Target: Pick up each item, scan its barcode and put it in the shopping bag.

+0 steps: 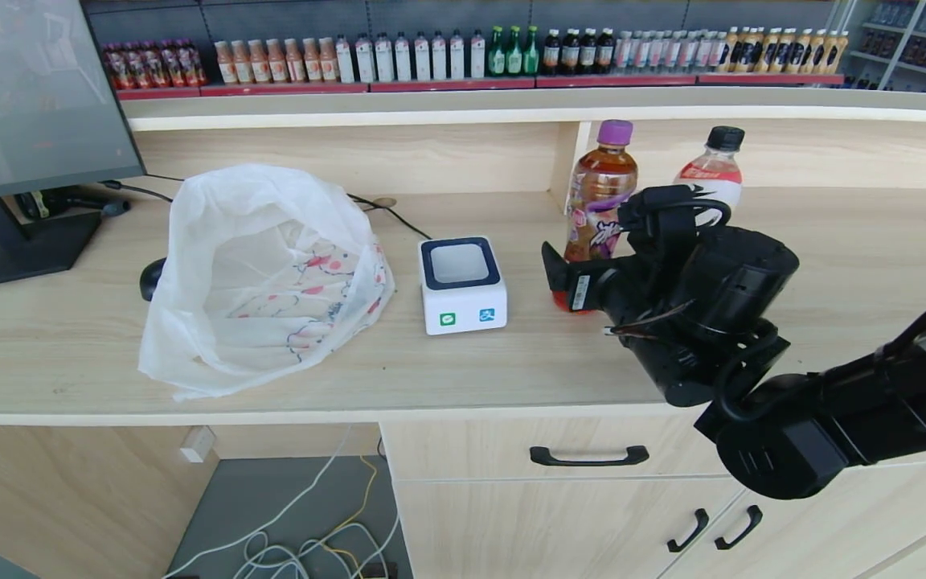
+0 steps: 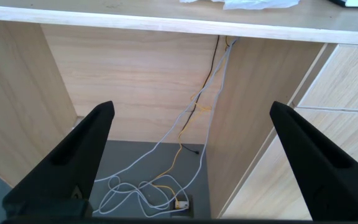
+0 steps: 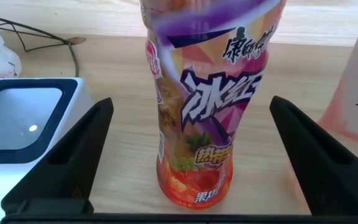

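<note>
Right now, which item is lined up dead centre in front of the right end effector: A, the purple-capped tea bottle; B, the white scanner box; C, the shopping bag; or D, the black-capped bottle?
A: the right wrist view shows the purple-capped tea bottle standing upright, centred before the open right end effector, with the scanner off to one side.

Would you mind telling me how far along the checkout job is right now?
Done: nothing clearly; the tea bottle and black-capped bottle stand on the counter, and I cannot tell whether the bag holds anything. In hand: the right gripper sits open around the tea bottle. Left: grip it, scan it at the scanner, bag it, then the same for the other bottle.
</note>
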`<state>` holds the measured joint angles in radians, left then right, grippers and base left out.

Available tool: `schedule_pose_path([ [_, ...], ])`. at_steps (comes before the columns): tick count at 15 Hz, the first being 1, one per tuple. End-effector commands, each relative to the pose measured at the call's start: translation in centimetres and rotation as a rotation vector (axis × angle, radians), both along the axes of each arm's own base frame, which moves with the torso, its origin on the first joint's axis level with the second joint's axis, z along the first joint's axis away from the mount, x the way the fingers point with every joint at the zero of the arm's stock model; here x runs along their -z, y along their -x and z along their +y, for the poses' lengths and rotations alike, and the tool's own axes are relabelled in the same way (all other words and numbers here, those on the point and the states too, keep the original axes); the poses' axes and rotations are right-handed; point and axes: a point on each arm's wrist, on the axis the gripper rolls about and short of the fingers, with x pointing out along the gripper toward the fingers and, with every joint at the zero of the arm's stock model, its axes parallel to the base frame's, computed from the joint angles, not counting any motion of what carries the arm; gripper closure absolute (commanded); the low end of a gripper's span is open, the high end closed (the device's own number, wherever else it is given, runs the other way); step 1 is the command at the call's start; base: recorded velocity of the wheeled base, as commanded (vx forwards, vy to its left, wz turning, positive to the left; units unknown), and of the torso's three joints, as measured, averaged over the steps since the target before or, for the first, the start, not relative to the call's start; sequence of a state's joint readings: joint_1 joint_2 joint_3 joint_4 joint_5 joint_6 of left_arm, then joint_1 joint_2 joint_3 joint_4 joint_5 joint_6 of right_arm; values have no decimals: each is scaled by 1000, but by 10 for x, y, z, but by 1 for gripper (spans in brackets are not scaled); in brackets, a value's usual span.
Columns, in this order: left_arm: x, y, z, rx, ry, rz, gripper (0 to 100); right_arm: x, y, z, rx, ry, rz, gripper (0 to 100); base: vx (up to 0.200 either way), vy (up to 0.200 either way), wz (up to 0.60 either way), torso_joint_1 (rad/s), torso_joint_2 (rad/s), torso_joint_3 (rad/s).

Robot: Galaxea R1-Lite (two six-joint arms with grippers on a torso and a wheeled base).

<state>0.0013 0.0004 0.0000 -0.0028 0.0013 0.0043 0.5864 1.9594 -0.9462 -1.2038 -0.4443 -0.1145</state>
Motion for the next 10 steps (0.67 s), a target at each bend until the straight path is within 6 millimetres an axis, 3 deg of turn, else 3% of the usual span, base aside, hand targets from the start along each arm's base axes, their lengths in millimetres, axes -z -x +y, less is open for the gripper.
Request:
schedule_pose_path([
  [1,0,0,0,1,0,-1,0,0,-5,-1,9,-2,-5,0,0,0,0,0,0,0],
  [10,0,0,0,-1,0,-1,0,-1,-22,-8,-14,0,-26,0,0,0,0,0,0,0],
])
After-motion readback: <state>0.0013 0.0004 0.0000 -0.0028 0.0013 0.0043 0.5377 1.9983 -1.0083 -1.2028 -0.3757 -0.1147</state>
